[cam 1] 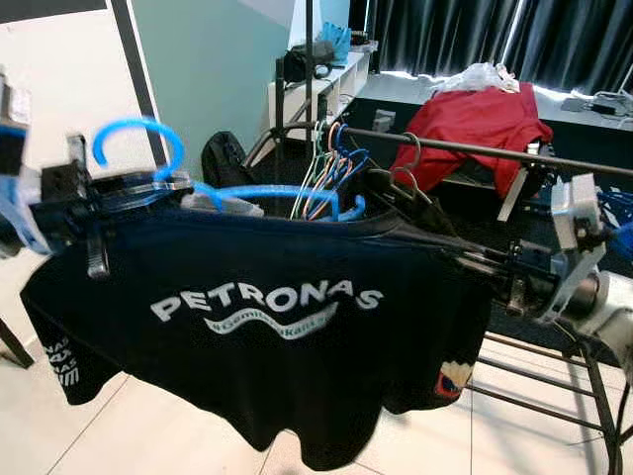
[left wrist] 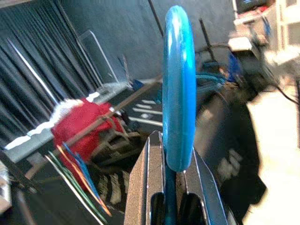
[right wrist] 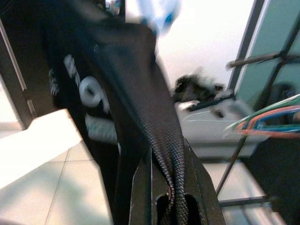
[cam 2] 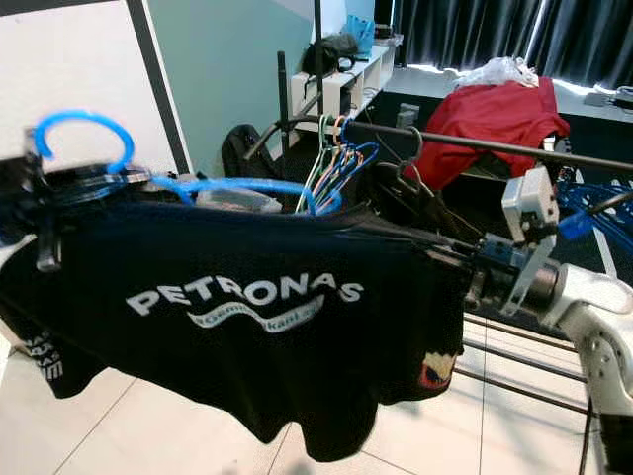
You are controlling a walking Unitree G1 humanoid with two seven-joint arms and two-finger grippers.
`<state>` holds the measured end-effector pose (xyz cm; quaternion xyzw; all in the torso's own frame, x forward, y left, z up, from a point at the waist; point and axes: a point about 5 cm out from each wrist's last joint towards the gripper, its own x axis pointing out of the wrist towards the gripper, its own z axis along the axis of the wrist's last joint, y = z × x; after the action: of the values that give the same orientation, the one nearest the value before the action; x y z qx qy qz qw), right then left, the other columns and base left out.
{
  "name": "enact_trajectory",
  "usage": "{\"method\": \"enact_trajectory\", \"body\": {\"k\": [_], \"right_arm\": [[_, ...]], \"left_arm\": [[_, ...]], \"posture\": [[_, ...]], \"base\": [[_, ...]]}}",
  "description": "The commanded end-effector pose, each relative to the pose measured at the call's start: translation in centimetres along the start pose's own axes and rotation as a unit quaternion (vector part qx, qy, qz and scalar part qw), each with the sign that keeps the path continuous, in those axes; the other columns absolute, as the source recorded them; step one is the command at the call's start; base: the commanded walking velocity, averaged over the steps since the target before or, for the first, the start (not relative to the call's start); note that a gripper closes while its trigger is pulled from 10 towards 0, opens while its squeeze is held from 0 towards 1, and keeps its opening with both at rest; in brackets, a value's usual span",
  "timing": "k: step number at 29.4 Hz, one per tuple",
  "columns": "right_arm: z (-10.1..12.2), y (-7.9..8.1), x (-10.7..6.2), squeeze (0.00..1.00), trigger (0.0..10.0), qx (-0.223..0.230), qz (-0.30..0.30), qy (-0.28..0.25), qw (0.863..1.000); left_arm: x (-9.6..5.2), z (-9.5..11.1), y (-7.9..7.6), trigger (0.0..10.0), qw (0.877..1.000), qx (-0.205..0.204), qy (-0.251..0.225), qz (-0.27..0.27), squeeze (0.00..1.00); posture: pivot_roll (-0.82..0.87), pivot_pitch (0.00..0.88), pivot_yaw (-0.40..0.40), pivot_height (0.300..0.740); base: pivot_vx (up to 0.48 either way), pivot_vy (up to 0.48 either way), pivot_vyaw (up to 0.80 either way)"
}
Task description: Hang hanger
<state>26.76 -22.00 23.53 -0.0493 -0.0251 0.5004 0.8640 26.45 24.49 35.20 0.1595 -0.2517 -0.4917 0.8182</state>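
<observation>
Left claw (cam 1: 94,193) clamps the blue hanger (cam 1: 267,193), held crosswise, hook up; right claw (cam 1: 495,267) pinches the black shirt (cam 1: 277,327).

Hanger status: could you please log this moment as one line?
left pincer: shut on blue hanger | right pincer: shut on black shirt | rail: not reached

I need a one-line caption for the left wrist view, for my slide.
Left gripper clamps the blue hanger, rail beyond.
</observation>
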Motion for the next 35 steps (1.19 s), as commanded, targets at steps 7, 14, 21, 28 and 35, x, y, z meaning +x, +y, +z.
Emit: {"method": "enact_trajectory", "body": {"k": [7,14,21,28,35], "right_arm": [[-2.1,2.3,3.0,0.00,0.0,0.034,0.041,0.009,0.999],[-2.4,3.8,6.7,0.00,0.0,0.048,0.059,-0.023,0.997],[-2.4,5.6,11.4,0.00,0.0,0.059,0.056,-0.062,0.995],[-2.9,6.9,12.4,0.00,0.0,0.063,0.094,-0.049,0.992],[-3.1,8.6,12.3,0.00,0.0,0.076,0.134,-0.046,0.987]], "left_arm": [[0.8,1.3,1.1,10.0,0.995,0.009,-0.080,0.066,0.00],[3.9,-0.3,0.5,10.0,0.980,-0.046,-0.153,0.120,0.00],[9.5,-4.7,-1.0,10.0,0.815,-0.332,-0.351,0.321,0.00],[13.1,-7.6,-2.6,10.0,0.732,-0.447,-0.360,0.367,0.00],[13.0,-7.3,-2.2,10.0,0.747,-0.403,-0.350,0.397,0.00]], "posture": [[-0.04,0.000,-0.027,0.740],[-0.04,0.000,-0.032,0.740],[-0.04,0.000,-0.037,0.740],[-0.06,0.000,-0.036,0.740],[-0.06,0.000,-0.026,0.740]], "base": [[0.000,0.000,0.00],[0.000,0.000,0.00],[0.000,0.000,0.00],[0.000,0.000,0.00],[0.000,0.000,0.00]]}}
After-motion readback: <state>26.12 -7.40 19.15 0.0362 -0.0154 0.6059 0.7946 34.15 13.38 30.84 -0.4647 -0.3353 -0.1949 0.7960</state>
